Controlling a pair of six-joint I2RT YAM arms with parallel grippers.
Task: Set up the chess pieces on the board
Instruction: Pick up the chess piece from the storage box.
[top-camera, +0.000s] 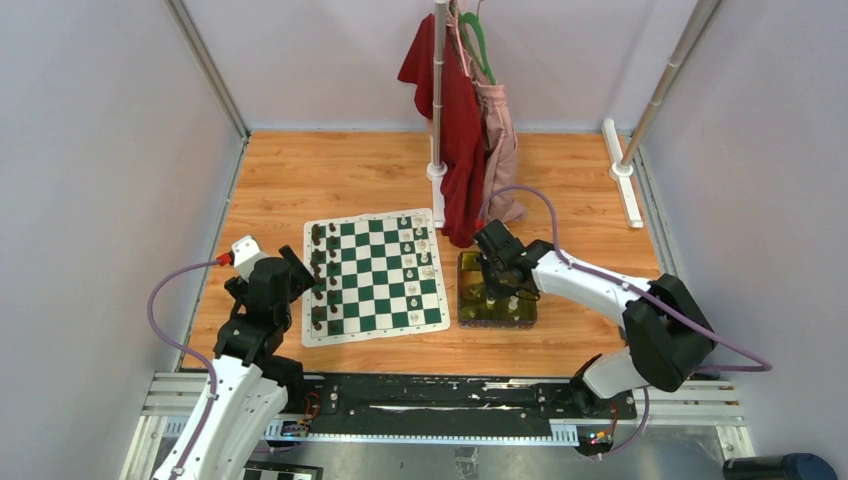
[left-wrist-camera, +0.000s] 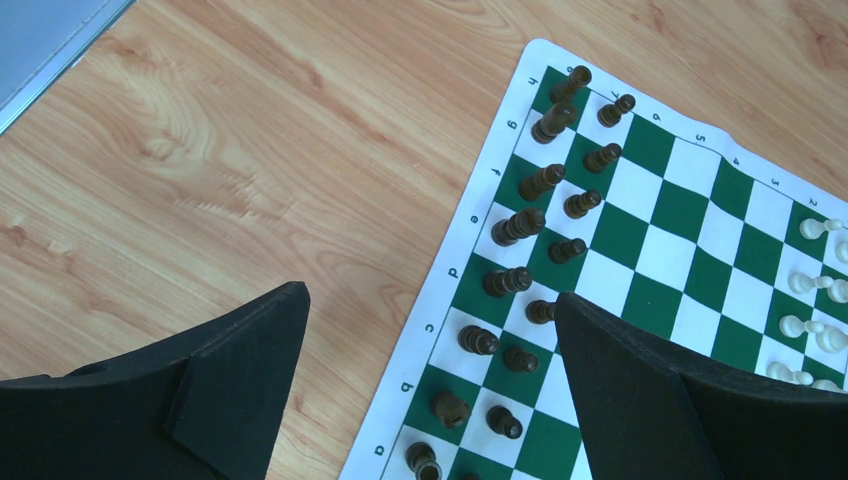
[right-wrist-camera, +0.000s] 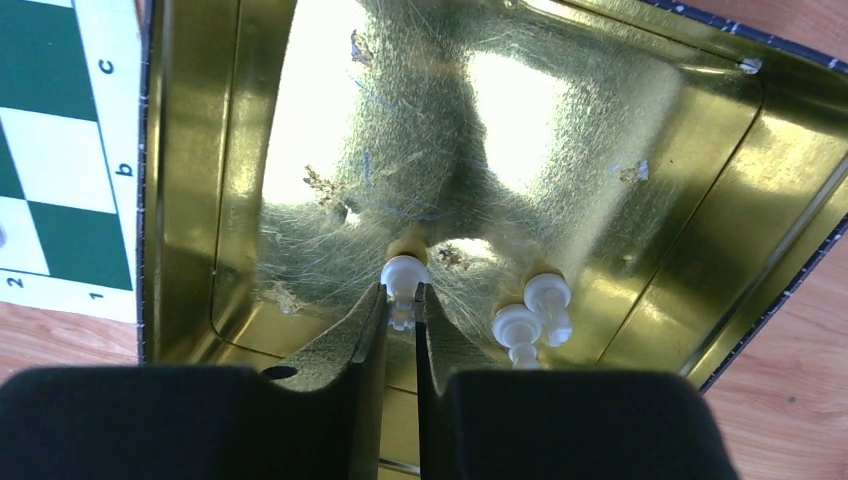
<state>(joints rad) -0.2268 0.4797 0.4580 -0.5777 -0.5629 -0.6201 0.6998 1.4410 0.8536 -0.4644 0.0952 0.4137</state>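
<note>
Gold tray floor: three white pieces; right end effector pinching one; left end effector spread.

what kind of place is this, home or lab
Probably a robot lab test cell: plain grey walls box in a wooden table, and the left arm and right arm are mounted on a metal rail.

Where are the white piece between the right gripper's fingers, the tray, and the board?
white piece (right-wrist-camera: 404, 272): right wrist view, on its wide round end.
tray (right-wrist-camera: 640, 110): right wrist view, on its bare gold floor.
board (top-camera: 375, 277): top external view, on a bare middle square.
</note>
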